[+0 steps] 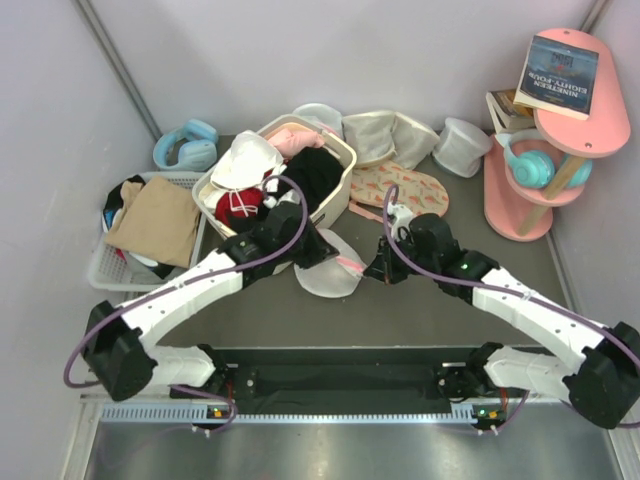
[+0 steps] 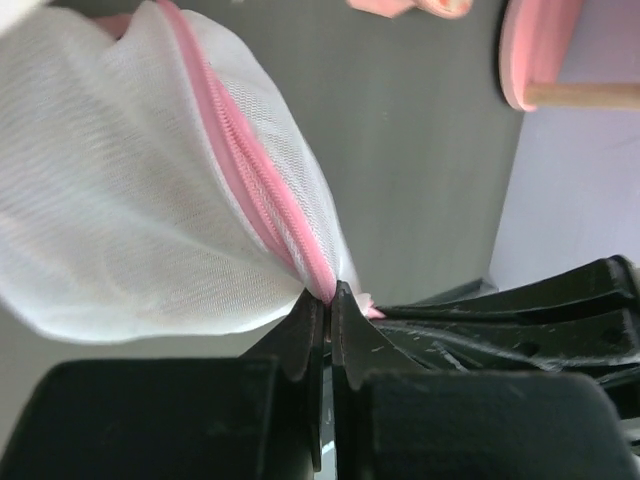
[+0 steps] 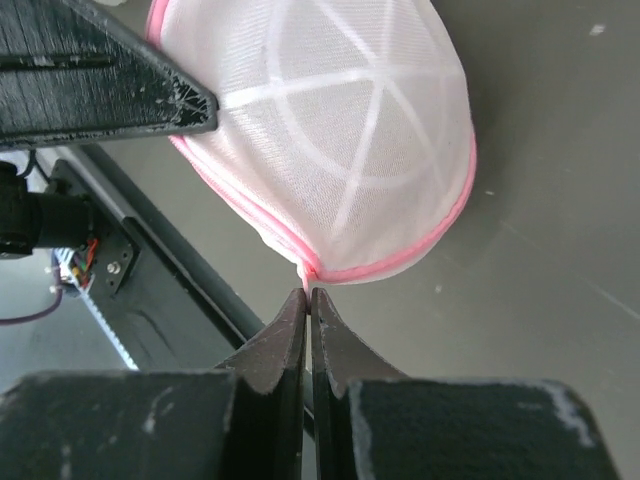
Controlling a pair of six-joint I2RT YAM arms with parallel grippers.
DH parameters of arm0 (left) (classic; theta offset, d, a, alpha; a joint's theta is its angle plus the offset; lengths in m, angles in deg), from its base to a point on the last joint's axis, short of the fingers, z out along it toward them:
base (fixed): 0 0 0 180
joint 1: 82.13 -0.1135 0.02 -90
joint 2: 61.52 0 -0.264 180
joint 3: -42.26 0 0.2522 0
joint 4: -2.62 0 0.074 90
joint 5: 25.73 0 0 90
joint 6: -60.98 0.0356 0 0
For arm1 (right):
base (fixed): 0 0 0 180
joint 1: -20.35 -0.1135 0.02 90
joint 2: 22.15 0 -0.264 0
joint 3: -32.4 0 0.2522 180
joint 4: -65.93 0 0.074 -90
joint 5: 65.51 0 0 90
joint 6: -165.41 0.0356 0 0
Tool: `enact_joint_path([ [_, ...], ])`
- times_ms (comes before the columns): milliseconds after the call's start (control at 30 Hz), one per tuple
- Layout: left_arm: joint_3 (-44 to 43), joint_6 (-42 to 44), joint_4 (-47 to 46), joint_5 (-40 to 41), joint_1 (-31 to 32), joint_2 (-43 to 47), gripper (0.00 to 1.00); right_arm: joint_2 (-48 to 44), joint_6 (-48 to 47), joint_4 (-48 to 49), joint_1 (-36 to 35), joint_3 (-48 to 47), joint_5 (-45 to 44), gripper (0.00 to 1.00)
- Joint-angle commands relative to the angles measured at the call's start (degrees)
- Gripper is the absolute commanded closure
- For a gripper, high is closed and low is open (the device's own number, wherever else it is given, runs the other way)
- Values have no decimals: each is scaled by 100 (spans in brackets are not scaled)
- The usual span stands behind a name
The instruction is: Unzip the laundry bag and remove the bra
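The laundry bag is held up above the dark table between the two arms, just in front of the cream basket. The left gripper has its jaws pressed together on the pink zip seam, whose teeth run closed up the mesh. The right gripper pinches the pink rim at the edge nearest it. From above, the left wrist covers part of the bag and the basket's near corner (the basket is heaped with white, red, black and pink clothes). A flat pink printed cloth lies just behind the right gripper. Further off are a white tray holding a tan cloth, blue headphones, a plain white pouch and a pink shelf.
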Motion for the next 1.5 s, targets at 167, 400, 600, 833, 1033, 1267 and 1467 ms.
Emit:
enact_joint_path([
  [167,-1162,1109,-1240,-1285,-59,-1178,100,-730,-397,-1149,193,-586,-707,100],
  [400,-846,1224,-961,-953,-68,-1250,85,-599,-687,-1221,185,-623,-700,100],
  [600,-530,785,-380,-442,-51,-899,28,-238,-398,-483,-122,-60,-234,100],
  [833,-12,240,-310,-231,221,-266,20,148,-124,45,-641,-174,-242,100],
  [1033,244,-139,-353,-213,591,-203,19,342,-195,2,-773,-411,-260,100],
  [1267,218,-157,-442,-20,617,-318,20,281,-177,-69,-844,-447,-304,100],
  [1467,139,-113,-424,32,617,-467,45,237,-177,-78,-852,-429,-330,100],
])
